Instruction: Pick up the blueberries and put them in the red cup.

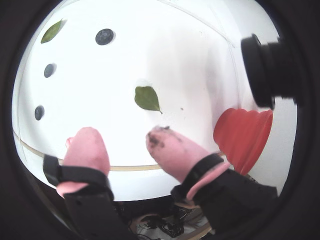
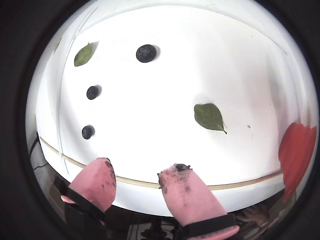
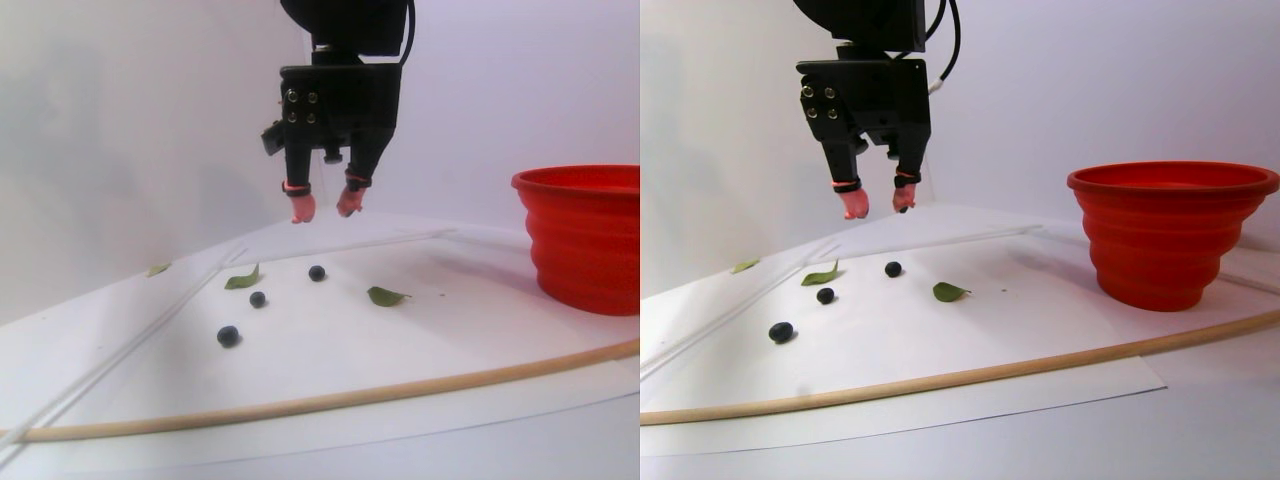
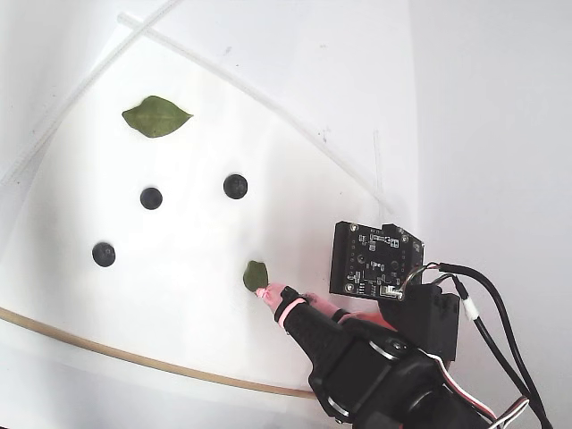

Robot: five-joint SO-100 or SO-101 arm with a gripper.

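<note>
Three blueberries point(image 3: 228, 336) lie on the white sheet point(image 3: 330, 350), left in the stereo view; my gripper point(image 3: 325, 206) hangs high above them, fingers parted and empty. Far right stands the red cup point(image 3: 585, 240), its inside hidden.

I see dark blue-black blueberries point(image 2: 146, 53), green leaves point(image 2: 209, 116) on the white desk point(image 2: 165, 75), a red cup point(image 3: 1165, 232), and my black end effector's point(image 1: 125, 141) pink fingertips point(image 1: 167, 145).

1. Red cup point(image 2: 297, 156) cut off by the lens edge in a wrist view; mostly hidden by the arm in the fixed view.
2. Cup's interior unseen in the stereo pair view.
3. Arm covers one fingertip in the fixed view.
</note>
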